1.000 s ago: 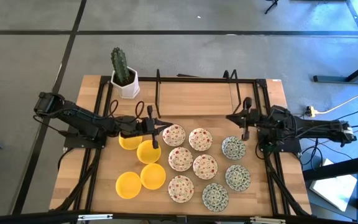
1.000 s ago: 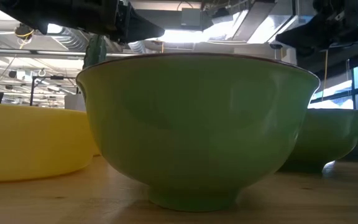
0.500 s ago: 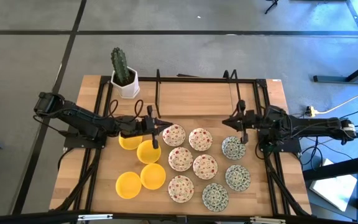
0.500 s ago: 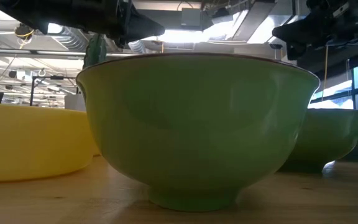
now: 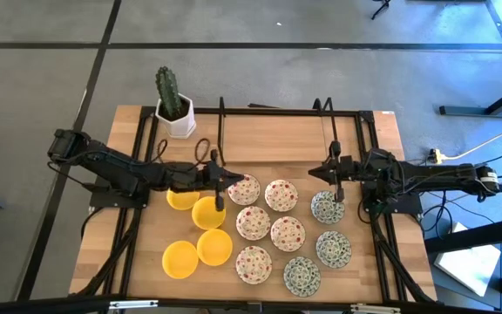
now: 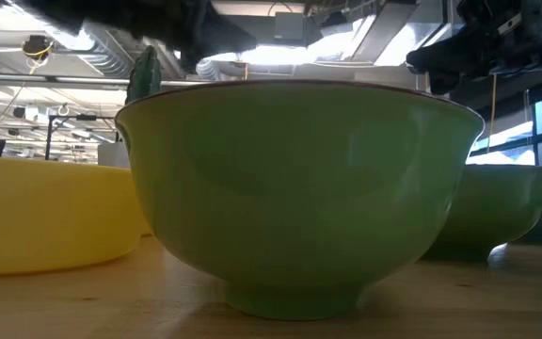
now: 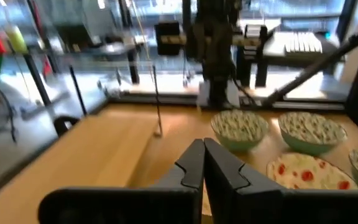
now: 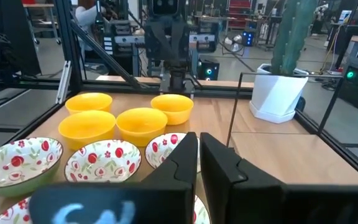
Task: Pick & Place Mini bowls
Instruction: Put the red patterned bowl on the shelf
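Both arms reach inward high over the counter, the left gripper with jaws closed together, the right gripper with jaws apparently pressed together too, wrists level.

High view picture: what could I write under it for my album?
Two robot arms reach over a wooden table covered with yellow, red-flowered and green-patterned mini bowls, a potted cactus behind.

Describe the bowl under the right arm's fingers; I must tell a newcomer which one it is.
Start at the cactus pot on the table's far left corner, then cross to the right-hand group of bowls. The right gripper hangs over the green-patterned bowl farthest from the front edge. Its left neighbours are red-speckled.
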`<action>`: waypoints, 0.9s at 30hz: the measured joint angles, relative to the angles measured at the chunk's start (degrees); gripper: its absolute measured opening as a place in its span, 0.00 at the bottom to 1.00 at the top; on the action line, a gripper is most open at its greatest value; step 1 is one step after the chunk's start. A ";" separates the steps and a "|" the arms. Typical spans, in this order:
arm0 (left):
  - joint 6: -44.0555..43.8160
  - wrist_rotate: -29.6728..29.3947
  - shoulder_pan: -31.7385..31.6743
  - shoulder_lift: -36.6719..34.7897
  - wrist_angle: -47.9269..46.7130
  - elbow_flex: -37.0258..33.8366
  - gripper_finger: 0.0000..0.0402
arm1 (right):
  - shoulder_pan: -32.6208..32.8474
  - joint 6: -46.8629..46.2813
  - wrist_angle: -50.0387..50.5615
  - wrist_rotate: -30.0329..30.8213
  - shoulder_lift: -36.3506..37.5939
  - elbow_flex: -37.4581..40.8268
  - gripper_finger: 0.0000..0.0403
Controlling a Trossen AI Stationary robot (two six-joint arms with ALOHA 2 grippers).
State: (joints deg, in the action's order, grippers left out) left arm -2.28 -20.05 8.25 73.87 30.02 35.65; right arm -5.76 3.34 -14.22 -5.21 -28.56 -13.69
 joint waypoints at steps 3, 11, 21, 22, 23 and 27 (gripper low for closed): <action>-1.43 0.23 0.00 1.60 -18.36 10.42 0.01 | 0.00 0.25 -0.41 0.02 0.02 0.00 0.05; 6.07 3.25 0.00 10.16 -45.05 29.07 0.01 | 0.00 1.07 -0.07 0.00 -0.13 0.00 0.05; 4.72 3.53 -1.22 17.02 -51.92 31.06 0.01 | 0.00 0.21 0.80 -2.37 -0.22 0.00 0.05; 4.76 3.55 -1.56 17.30 -52.67 31.05 0.01 | 0.00 0.31 0.87 -2.38 -0.22 0.00 0.05; 5.01 3.38 -1.93 17.62 -53.71 31.05 0.01 | 0.00 0.34 0.86 -2.38 -0.22 0.00 0.05; 3.75 3.84 -3.98 18.44 -53.84 31.03 0.02 | 0.00 0.32 0.79 -2.37 -0.22 0.00 0.05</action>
State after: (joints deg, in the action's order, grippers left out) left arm 1.47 -16.21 4.28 92.31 -23.82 66.67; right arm -5.76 3.66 -13.43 -7.57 -28.77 -13.69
